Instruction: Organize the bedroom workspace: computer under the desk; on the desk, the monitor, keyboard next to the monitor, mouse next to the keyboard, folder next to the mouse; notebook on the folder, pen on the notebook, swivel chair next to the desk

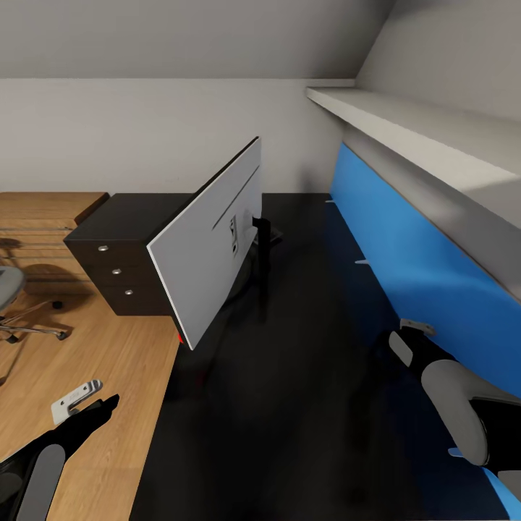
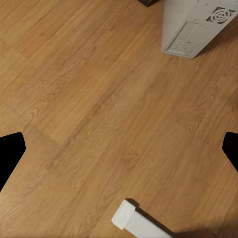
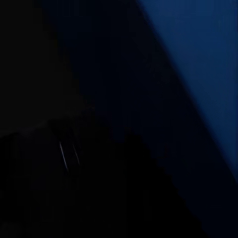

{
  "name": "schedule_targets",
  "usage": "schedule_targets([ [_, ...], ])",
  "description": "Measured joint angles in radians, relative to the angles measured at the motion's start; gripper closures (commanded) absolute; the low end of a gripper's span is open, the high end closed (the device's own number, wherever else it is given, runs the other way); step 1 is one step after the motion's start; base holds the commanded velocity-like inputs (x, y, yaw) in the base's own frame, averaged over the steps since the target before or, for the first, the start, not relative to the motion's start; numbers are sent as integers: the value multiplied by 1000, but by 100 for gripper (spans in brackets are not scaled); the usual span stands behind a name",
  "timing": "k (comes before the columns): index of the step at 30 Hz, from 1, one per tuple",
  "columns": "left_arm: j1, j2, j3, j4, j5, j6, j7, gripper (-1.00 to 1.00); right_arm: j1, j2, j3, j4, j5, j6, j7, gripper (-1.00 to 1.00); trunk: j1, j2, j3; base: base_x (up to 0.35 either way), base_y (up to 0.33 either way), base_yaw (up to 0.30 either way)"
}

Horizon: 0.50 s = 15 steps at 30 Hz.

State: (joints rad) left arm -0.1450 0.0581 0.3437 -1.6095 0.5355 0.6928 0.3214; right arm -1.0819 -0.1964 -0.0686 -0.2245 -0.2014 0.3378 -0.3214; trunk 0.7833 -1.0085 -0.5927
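The monitor (image 1: 210, 250) stood on the black desk (image 1: 289, 376), its silver back facing the camera. The computer (image 2: 196, 25) stood on the wood floor (image 2: 89, 99). The chair (image 1: 11, 289) sat off left. The left gripper (image 1: 83, 405) looked open over the floor; the right gripper's (image 1: 409, 344) state was unclear.

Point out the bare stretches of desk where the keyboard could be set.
The desk is bare from the monitor across to the blue panel, and in the near stretch below the monitor. It is tighter by the monitor's stand and near the right arm along the panel.
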Motion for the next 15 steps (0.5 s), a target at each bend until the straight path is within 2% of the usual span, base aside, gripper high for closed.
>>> schedule_targets([
  [15,0,0,0,4,0,0,0,-100,0,1,-1,1,-10,-11,-1,100,0,0,0,0,0,0],
])
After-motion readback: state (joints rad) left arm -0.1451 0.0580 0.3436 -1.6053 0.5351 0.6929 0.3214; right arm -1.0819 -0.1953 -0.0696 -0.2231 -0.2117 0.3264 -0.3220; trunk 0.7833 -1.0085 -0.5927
